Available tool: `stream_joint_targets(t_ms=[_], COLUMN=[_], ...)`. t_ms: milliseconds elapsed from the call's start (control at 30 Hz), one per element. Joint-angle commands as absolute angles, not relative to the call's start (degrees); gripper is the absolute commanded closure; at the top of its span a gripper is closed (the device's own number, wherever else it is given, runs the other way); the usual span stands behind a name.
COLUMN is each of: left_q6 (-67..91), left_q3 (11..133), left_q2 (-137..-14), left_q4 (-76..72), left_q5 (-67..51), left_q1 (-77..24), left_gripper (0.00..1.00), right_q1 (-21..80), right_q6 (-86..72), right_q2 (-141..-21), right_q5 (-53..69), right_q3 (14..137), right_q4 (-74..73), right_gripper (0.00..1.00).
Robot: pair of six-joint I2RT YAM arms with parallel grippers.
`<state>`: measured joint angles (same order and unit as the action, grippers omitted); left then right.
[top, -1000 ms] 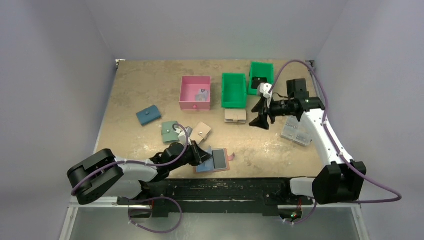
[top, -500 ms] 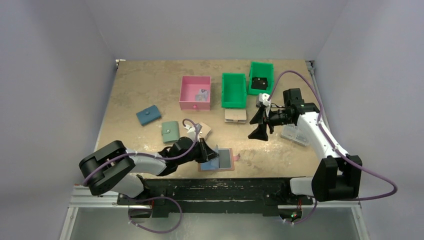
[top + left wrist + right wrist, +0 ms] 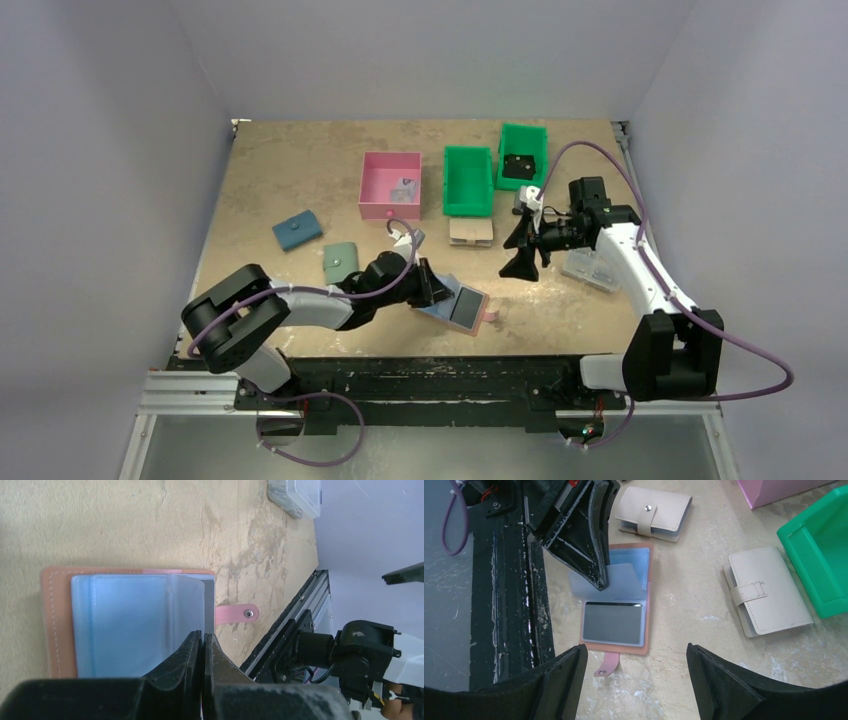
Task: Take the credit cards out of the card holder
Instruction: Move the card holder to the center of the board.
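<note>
card holder (image 3: 455,305) lies open on tabletop (image 3: 300,170), front edge, centre | dark card (image 3: 613,623) sits in its pocket (snap-tab end) | left end effector (image 3: 202,645) pinched tight on holder's pale blue sleeve, sleeve edge raised | right end effector (image 3: 522,262) spread wide, holding nothing, above tabletop, well apart

Open tabletop (image 3: 704,630) flanks the card holder (image 3: 631,557), but the left fingers (image 3: 584,545) overlie one page.

Robotics lab cell, blank pale walls (image 3: 100,150), scuffed tabletop (image 3: 300,180), plastic sorting bins (image 3: 468,208)
</note>
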<state>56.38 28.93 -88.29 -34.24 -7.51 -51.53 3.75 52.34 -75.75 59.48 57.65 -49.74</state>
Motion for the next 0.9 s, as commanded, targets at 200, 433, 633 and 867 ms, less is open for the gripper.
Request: stream_joint_targets(t_ms=[200,433,633,867], left_q6=[51.86,52.00,54.58,56.87], left_q3=[39.36,45.49,49.48,50.95], left_q2=[-94.06,-98.99,-102.43,-104.55], left_q4=[-30.96,-26.64,-25.05,-27.93], left_q5=[-11.89,-11.29,-9.45,-10.43], left_q1=[-47.79,-45.93,-45.82,-45.82], left_gripper=[1.00,1.00,1.00,1.00], right_q1=[3.14,3.10,3.06,2.97], right_q6=[50.49,50.14,49.30,45.24], right_q2=[-73.94,-73.91,-74.11,-74.42], right_q5=[57.75,57.35,56.55,52.81], right_q3=[59.06,58.89,58.71,57.63], right_q4=[-47.82,-47.46,-46.66,-42.86], right_gripper=[0.19,0.19,0.19,0.19])
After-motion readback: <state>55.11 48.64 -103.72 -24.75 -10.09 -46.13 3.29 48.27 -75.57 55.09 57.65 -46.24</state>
